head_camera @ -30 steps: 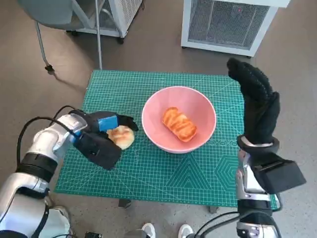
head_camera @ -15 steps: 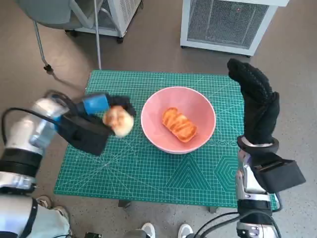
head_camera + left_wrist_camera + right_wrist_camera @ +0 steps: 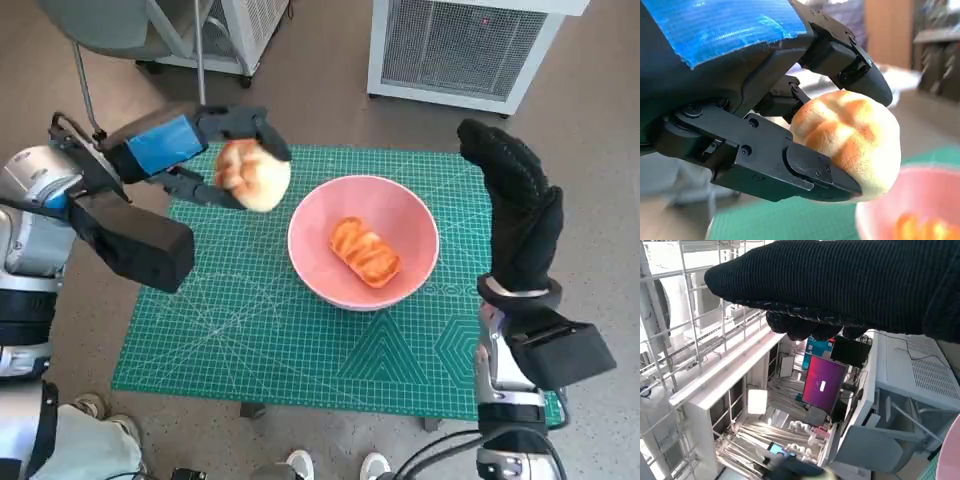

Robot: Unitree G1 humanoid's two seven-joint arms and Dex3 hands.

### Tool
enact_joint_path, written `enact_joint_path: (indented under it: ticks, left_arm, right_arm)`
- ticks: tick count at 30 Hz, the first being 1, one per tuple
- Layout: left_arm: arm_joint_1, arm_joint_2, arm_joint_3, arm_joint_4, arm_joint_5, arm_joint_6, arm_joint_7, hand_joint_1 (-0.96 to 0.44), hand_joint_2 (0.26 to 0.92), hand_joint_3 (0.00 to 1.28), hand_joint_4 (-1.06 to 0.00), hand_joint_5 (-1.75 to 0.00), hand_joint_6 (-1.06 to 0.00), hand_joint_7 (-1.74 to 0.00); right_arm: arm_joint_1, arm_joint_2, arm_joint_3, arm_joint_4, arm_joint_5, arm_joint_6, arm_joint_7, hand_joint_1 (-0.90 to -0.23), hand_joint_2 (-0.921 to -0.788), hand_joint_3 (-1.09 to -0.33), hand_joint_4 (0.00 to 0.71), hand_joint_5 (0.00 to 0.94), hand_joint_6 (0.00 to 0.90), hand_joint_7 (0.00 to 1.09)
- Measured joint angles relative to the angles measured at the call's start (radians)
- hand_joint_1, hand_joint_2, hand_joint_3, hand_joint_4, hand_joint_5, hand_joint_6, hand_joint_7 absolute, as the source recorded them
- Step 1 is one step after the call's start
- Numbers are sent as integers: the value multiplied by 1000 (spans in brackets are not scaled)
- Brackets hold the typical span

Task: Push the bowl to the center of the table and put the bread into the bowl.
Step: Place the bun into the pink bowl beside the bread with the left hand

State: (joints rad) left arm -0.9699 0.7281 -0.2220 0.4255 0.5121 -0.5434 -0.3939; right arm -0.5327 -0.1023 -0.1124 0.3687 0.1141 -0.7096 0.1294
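Note:
My left hand (image 3: 200, 148) holds a round pale bread roll (image 3: 253, 175) in the air above the table's far left part, just left of the pink bowl (image 3: 415, 258). In the left wrist view the black fingers (image 3: 790, 162) clasp the roll (image 3: 850, 140) from both sides, with the bowl's rim (image 3: 875, 212) close below it. A golden twisted pastry (image 3: 364, 251) lies inside the bowl, which stands near the middle of the green mat (image 3: 300, 345). My gloved right hand (image 3: 520, 215) is raised upright over the table's right edge, fingers extended, holding nothing.
A white grille unit (image 3: 460, 45) stands beyond the table, and a grey chair (image 3: 110, 25) at the far left. A person's white shoes (image 3: 335, 465) show at the near edge. The right wrist view shows shelving and a lit screen (image 3: 822, 385).
My left hand has lifted the roll off the mat, carrying it up and away toward the table's far side, beside the bowl's rim. The right hand and the bowl have stayed put.

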Motion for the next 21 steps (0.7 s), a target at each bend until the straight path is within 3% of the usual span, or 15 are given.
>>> enact_joint_path:
  ticks: [14,18,20,21]
  left_arm:
    - [-35,-132,-92,131,84,-90,101,0,921,112,-609,-1180,-604,-1257]
    - [-47,-158,-117,166,84,-63,64,0,921,207,-467,-1305,-531,-1347]
    - [-48,-166,-128,170,90,-30,34,-205,921,230,-434,-833,-499,-1398]
    - [-48,-169,-133,170,99,-12,24,-234,921,235,-435,-720,-494,-1406]
  right_arm:
    - [7,3,-1,-9,-1,-1,-1,-492,-921,-833,304,5,-1,638]
    - [12,2,-2,-14,-1,-1,-1,-492,-921,-832,304,5,-1,638]
    - [14,2,-2,-15,-1,-1,-1,-493,-921,-831,305,5,-1,638]
    - [16,1,-2,-15,-1,-1,-1,-493,-921,-831,305,5,-1,638]
